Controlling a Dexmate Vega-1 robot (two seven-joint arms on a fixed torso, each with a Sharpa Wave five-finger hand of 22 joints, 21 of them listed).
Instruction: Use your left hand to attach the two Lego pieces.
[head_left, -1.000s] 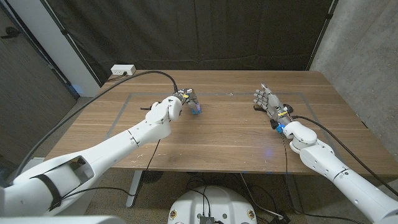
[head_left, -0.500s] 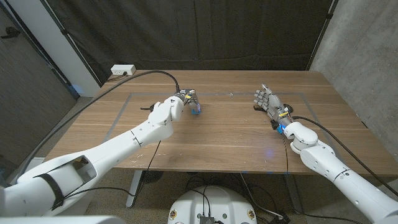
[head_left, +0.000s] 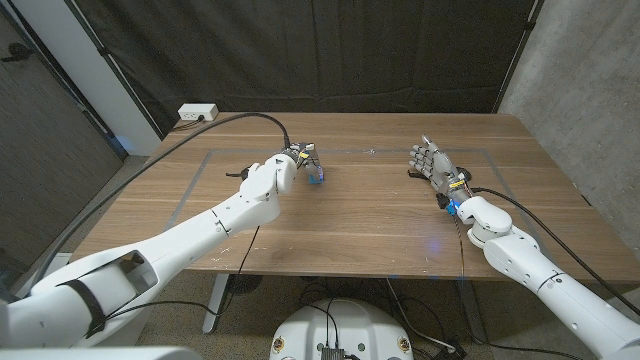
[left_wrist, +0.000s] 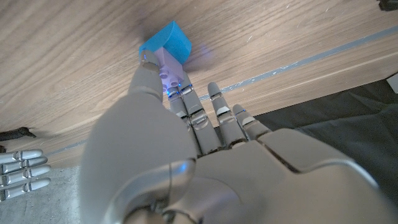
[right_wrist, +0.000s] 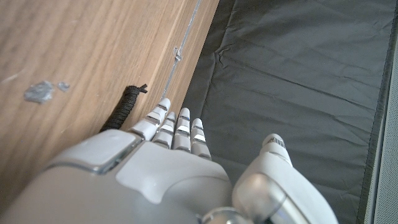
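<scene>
A blue Lego piece (head_left: 317, 178) (left_wrist: 166, 41) sits on the wooden table, left of its middle. A pale piece (left_wrist: 166, 64) lies against it, on the side nearer my left hand (head_left: 294, 159) (left_wrist: 186, 143). That hand pinches the pair: the thumb tip touches the blue piece's edge and the fingertips (left_wrist: 181, 93) rest on the pale piece. In the head view the pale piece shows at the fingertips. My right hand (head_left: 432, 163) (right_wrist: 168, 162) stands on its edge at the right of the table, fingers straight and apart, holding nothing.
A short black cord-like thing (right_wrist: 122, 109) (head_left: 411, 172) lies by my right hand's fingertips. A white power strip (head_left: 197, 113) sits at the far left corner. Thin tape lines (head_left: 205, 160) mark a rectangle on the table (head_left: 360, 215).
My left hand has edged slightly to the right and forward, keeping the blue piece at its fingertips. The right hand has stayed still.
</scene>
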